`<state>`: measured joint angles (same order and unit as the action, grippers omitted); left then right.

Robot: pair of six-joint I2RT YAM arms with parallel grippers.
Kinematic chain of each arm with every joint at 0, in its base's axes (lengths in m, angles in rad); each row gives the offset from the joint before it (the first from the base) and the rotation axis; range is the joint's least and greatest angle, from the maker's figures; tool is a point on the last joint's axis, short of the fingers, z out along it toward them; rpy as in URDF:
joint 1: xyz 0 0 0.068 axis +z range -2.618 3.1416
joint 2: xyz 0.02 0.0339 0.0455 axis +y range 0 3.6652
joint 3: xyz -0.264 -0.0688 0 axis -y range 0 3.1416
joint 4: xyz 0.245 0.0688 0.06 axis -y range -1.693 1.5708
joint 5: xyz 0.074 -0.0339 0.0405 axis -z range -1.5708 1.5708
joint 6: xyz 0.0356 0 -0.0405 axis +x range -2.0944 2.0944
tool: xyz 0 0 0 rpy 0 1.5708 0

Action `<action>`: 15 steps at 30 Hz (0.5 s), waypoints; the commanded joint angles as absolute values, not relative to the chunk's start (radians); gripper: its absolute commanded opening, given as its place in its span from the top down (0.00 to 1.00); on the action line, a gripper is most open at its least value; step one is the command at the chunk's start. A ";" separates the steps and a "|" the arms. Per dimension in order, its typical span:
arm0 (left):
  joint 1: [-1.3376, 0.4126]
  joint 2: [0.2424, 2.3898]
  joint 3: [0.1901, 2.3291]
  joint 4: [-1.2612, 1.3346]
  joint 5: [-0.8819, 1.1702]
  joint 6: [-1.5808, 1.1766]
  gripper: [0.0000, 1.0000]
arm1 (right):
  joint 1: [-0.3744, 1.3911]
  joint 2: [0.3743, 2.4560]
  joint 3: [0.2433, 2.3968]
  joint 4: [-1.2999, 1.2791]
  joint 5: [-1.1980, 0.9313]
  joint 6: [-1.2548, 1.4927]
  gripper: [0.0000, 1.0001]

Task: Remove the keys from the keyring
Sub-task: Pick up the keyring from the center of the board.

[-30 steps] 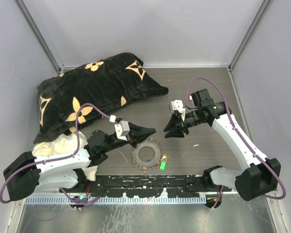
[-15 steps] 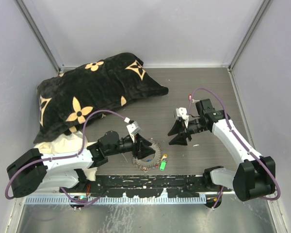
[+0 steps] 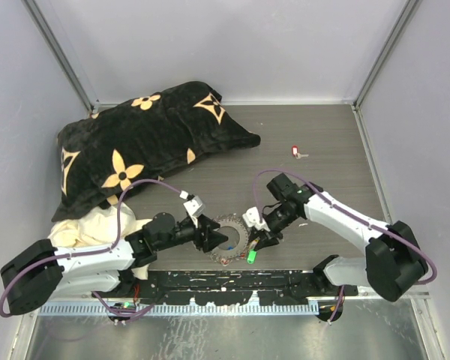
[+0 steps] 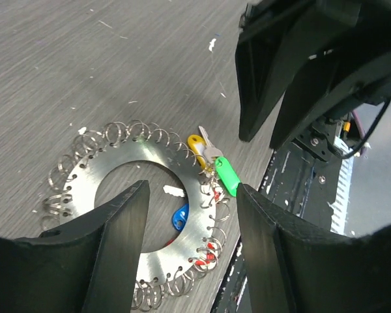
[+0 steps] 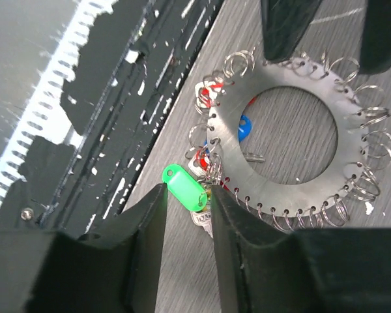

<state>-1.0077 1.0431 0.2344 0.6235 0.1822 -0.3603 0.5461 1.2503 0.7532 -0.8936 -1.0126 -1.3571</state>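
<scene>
Top external view: the keyring (image 3: 229, 238) lies flat on the grey table (image 3: 322, 135), low in the frame, just above the arm bases. The left pincer (image 3: 212, 238) sits at its left edge and the right pincer (image 3: 259, 241) at its right edge. A green tag (image 3: 250, 256) pokes out at the ring's lower right. One red key (image 3: 298, 152) lies alone, well apart toward the upper right. A black pillow (image 3: 146, 139) fills the upper left, with a cream cloth (image 3: 82, 229) below it.

Left wrist view: the left pincer (image 4: 192, 192) hangs over the keyring (image 4: 137, 151), a flat silvery disc with a round hole and small wire rings along its edge. Its fingers stand apart, holding nothing. The keys (image 4: 202, 147) cluster at the disc's right side. The right pincer (image 4: 256, 143) shows at upper right, its tips just short of the green tag (image 4: 227, 175).

Right wrist view: the right pincer (image 5: 188, 195) has its fingers apart, the green tag (image 5: 184, 187) showing in the gap. The keyring (image 5: 280, 194) lies to the upper right.
</scene>
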 commanded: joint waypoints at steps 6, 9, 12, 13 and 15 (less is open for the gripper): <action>-1.009 0.934 0.234 0.490 0.041 -0.395 0.41 | 0.702 1.349 0.781 -0.665 -0.745 -1.096 0.66; -1.010 0.932 0.226 0.505 0.027 -0.386 0.42 | 0.723 1.366 0.778 -0.633 -0.713 -1.056 0.66; -1.009 0.931 0.234 0.490 0.037 -0.394 0.42 | 0.747 1.388 0.790 -0.617 -0.687 -1.024 0.65; -1.009 0.930 0.235 0.486 0.041 -0.397 0.42 | 0.755 1.399 0.793 -0.613 -0.675 -1.016 0.65; -1.009 0.925 0.237 0.475 0.048 -0.396 0.42 | 0.770 1.417 0.800 -0.604 -0.650 -0.995 0.65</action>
<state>-1.0077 0.9459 0.2283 0.4728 0.0566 -0.3870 0.7429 1.3918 0.7570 -0.6579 -0.7090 -1.0641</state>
